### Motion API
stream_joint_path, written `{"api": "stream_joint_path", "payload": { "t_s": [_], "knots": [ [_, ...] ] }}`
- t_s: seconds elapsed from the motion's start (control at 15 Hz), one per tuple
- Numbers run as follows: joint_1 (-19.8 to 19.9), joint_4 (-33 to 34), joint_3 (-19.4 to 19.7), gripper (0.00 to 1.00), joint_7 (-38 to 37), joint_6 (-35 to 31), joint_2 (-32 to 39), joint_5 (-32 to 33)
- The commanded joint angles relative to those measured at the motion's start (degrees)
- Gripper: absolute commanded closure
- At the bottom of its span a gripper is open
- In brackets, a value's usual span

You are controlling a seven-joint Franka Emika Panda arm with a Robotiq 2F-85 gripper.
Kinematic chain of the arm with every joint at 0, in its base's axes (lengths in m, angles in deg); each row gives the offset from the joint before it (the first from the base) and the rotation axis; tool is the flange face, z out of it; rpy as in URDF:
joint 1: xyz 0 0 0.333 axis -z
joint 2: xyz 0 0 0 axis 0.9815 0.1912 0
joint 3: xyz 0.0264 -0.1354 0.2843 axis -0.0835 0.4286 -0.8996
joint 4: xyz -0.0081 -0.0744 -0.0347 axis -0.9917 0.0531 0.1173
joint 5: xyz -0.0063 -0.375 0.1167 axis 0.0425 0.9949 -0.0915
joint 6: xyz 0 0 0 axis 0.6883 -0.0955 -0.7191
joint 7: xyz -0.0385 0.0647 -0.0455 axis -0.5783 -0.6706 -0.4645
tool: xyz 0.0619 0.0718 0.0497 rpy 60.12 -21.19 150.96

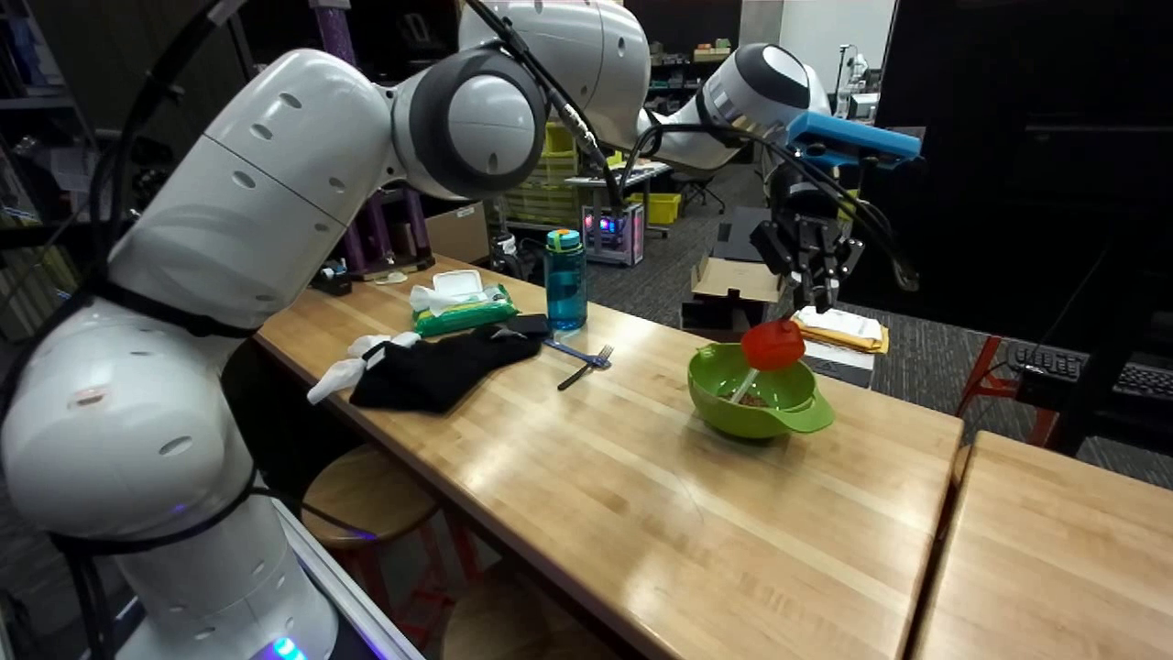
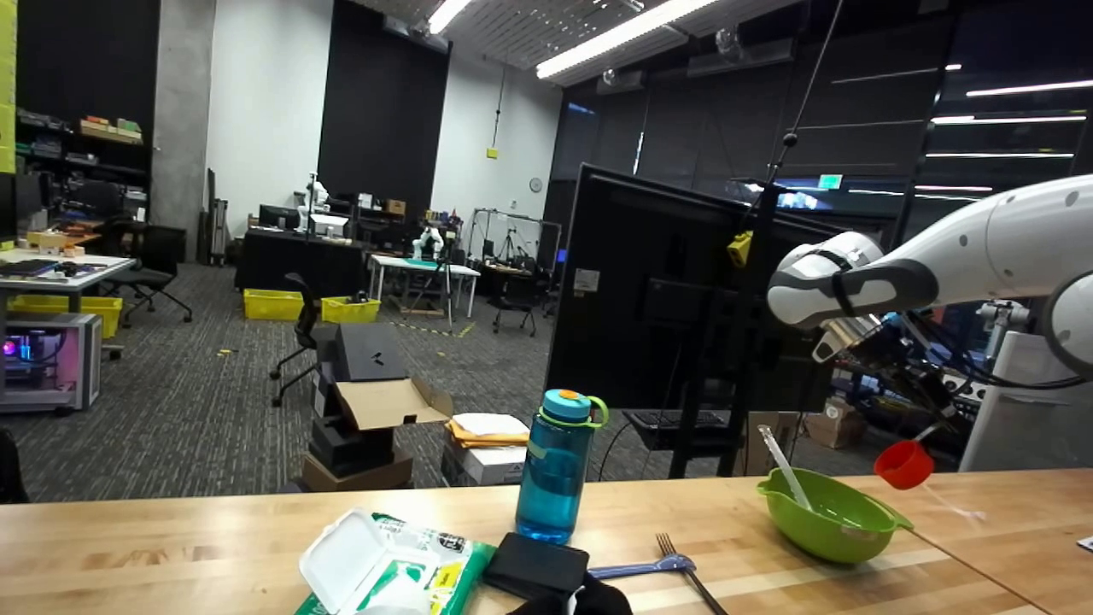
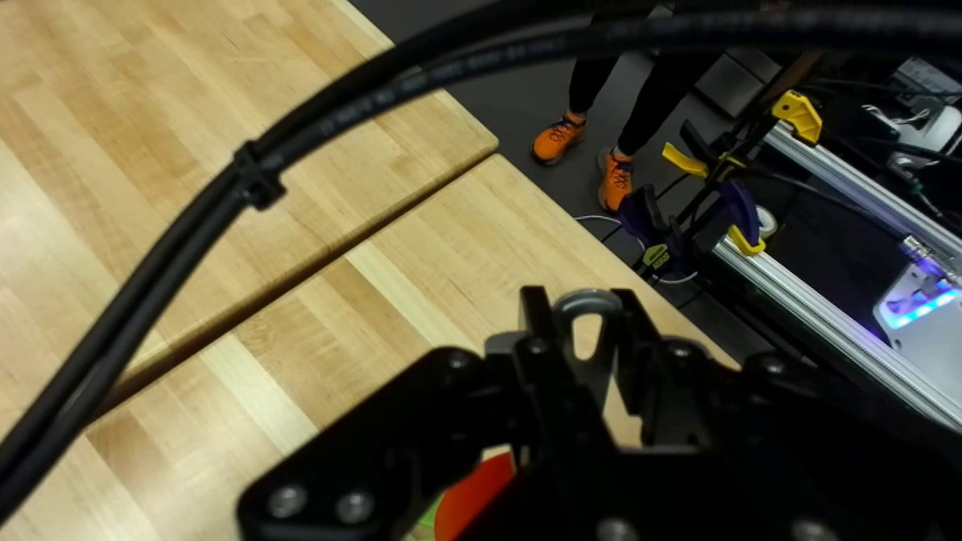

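My gripper (image 3: 580, 314) is shut on the grey, slotted handle (image 3: 591, 299) of a red measuring cup (image 1: 772, 345). In an exterior view the cup (image 2: 905, 465) hangs tilted above the table, beside a green bowl (image 2: 841, 536), its mouth turned towards the bowl's side. From another angle the cup overlaps the rim of the bowl (image 1: 747, 420). A pale utensil (image 2: 783, 468) leans in the bowl, and small brown bits (image 1: 753, 401) lie at its bottom. The wrist view shows only a red sliver of the cup (image 3: 475, 497) behind the fingers; its contents are hidden.
On the wooden table (image 1: 586, 477) stand a blue bottle (image 1: 565, 284) and a green wipes pack (image 1: 463, 313). A black cloth (image 1: 440, 371), a fork (image 1: 586, 367) and a blue utensil (image 2: 632, 568) lie near. A person's orange shoes (image 3: 558, 139) show beyond the table edge.
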Motion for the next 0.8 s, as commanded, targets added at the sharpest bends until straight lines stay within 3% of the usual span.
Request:
{"api": "stream_joint_path", "payload": {
  "t_s": [0.0,0.73],
  "knots": [
    [-1.04,5.64,0.56,0.94,2.84,4.50,3.00,2.40],
    [-1.11,15.07,1.84,0.94,9.92,12.73,8.47,6.29]
  ]
}}
